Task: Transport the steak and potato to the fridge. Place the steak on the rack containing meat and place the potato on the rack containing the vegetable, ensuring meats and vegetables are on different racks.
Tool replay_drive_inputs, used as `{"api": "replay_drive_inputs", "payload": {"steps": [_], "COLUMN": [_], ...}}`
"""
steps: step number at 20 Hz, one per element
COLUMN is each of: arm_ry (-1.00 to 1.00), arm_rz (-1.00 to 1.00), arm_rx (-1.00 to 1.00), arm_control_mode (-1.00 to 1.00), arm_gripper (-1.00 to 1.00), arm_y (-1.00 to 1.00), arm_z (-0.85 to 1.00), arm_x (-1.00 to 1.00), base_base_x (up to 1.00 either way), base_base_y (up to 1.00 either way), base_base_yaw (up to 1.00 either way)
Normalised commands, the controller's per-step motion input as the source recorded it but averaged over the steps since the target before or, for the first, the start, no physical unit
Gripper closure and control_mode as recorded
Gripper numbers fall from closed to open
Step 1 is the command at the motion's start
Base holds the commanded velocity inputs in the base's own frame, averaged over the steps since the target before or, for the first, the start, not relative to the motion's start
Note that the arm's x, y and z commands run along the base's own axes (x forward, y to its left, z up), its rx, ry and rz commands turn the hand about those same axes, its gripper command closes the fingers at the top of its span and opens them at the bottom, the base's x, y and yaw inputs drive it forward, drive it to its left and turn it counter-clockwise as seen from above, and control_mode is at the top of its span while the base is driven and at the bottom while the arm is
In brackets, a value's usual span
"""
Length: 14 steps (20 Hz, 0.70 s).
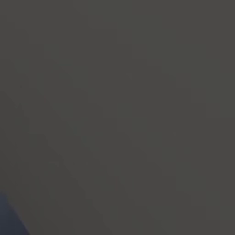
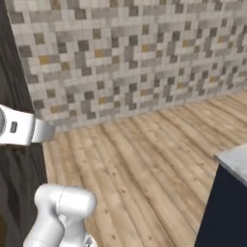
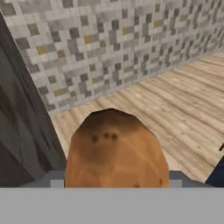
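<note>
**Potato in the hand, fridge not yet reached**

In the hand view, a brown potato (image 3: 116, 151) with small dark eyes sits directly in front of the hand, close against the camera and low in the picture. It appears to be carried by the gripper, though the fingertips themselves are hidden behind it, so how firmly it is clamped cannot be told.

Beyond the potato, ahead of the hand, lies a wooden floor (image 3: 183, 105) and then a wall (image 3: 113, 39) of small grey and tan tiles. To the hand's left stands a dark panel (image 3: 22, 131). At the lower right, a dark cabinet corner (image 3: 216, 175) edges in.

The right base view shows the same floor and wall, the arm (image 2: 60, 212) low at the left, and a dark counter (image 2: 226, 207) with a pale top at the right.

Judging by this, the potato is in transit. No fridge racks or steak can be seen, so whether the steak is placed cannot be told. The potato still needs to reach the vegetable rack.
</note>
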Motion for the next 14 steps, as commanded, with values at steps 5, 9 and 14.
{"api": "replay_drive_inputs", "payload": {"steps": [5,9,14], "arm_ry": [0.00,0.00,0.00], "arm_rz": [0.00,0.00,0.00], "arm_rx": [0.00,0.00,0.00], "arm_control_mode": [1.00,1.00,1.00], "arm_gripper": [1.00,1.00,1.00], "arm_y": [0.00,0.00,0.00], "arm_z": [0.00,0.00,0.00], "arm_x": [0.00,0.00,0.00], "base_base_x": [0.95,1.00,1.00], "base_base_y": [0.87,0.94,0.85], "base_base_yaw": [-0.67,-0.65,-0.66]}}
